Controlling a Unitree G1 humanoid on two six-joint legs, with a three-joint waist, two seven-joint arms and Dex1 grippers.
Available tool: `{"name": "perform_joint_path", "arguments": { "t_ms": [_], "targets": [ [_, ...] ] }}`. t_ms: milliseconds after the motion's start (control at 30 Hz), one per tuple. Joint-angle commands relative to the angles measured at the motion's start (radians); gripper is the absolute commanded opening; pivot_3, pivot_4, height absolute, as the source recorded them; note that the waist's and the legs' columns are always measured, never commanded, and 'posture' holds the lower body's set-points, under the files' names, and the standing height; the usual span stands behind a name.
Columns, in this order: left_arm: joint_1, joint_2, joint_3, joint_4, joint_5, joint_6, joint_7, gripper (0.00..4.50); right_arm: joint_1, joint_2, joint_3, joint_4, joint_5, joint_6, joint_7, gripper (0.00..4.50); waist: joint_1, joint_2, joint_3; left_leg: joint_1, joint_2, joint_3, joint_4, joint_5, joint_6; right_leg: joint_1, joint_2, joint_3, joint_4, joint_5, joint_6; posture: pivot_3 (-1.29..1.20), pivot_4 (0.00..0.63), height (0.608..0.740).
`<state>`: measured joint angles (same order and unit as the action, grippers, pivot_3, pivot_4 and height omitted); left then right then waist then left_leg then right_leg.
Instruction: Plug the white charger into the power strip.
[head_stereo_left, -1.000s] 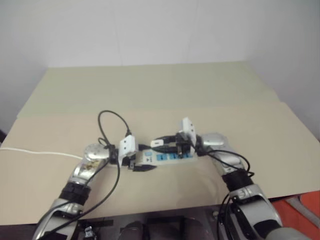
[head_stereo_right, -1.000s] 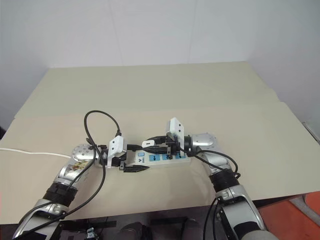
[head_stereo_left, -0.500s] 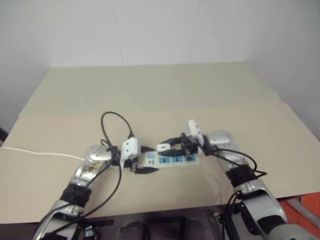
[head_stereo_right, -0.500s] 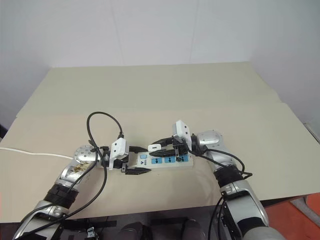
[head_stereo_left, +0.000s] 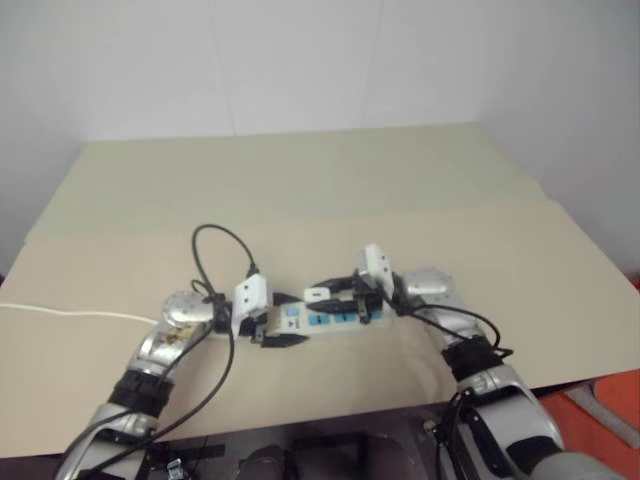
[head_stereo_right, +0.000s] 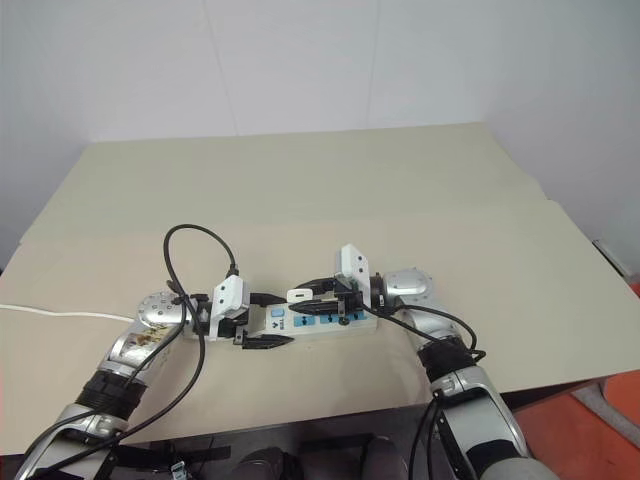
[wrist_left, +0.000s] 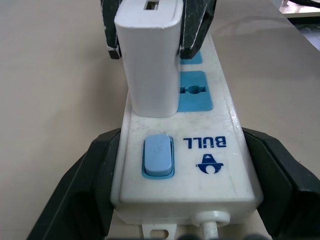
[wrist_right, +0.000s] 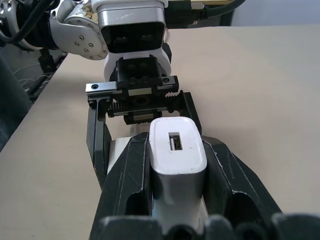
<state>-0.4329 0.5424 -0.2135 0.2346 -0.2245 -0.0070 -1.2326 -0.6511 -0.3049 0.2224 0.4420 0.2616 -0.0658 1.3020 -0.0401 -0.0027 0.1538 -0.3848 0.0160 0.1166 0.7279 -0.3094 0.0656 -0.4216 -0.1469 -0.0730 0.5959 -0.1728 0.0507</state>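
The power strip lies near the front edge of the table, running left to right, with its switch end toward the left. The left gripper is clamped across that switch end, one black finger on the far side and one on the near side, which looks meant to pin the strip so it cannot slide or tip while the plug is pressed down. The right gripper reaches in from the right, its two fingers squeezed on the sides of the white charger. The charger stands upright on the strip at the socket next to the switch, its base against the strip's top face; whether the prongs are fully seated cannot be told. Gripping it by the sides leaves the underside clear for the socket and lets the arm push straight down.
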Motion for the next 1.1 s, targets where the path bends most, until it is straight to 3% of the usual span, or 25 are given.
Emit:
{"name": "perform_joint_path", "arguments": {
  "t_ms": [33, 700, 1100],
  "targets": [
    [-0.001, 0.012, -0.006, 0.004, 0.026, 0.0, -0.002, 3.27, 0.048, -0.067, 0.003, 0.025, -0.044, 0.001, 0.017, 1.14, 0.004, 0.0, 0.0, 0.0, 0.0, 0.0, 0.0, 0.0, 0.0, 0.0, 0.0, 0.0, 0.0, 0.0, 0.0, 0.0, 0.15, 0.74],
    [0.019, 0.04, 0.007, -0.012, 0.022, -0.01, -0.005, 3.27, 0.029, -0.049, -0.015, 0.084, 0.015, 0.021, 0.047, 1.14, 0.015, 0.0, 0.0, -0.001, 0.0, 0.0, -0.003, 0.0, 0.0, -0.001, 0.0, 0.0, -0.001, 0.0, 0.0, 0.0, 0.15, 0.74],
    [0.015, 0.037, 0.0, -0.017, 0.021, -0.004, -0.001, 3.27, 0.042, -0.043, 0.032, 0.066, -0.024, -0.014, 0.048, 1.14, 0.015, 0.0, 0.0, -0.001, 0.0, 0.0, -0.003, 0.0, 0.0, -0.001, 0.0, 0.0, -0.001, 0.0, 0.0, 0.0, 0.15, 0.74]
  ]
}}
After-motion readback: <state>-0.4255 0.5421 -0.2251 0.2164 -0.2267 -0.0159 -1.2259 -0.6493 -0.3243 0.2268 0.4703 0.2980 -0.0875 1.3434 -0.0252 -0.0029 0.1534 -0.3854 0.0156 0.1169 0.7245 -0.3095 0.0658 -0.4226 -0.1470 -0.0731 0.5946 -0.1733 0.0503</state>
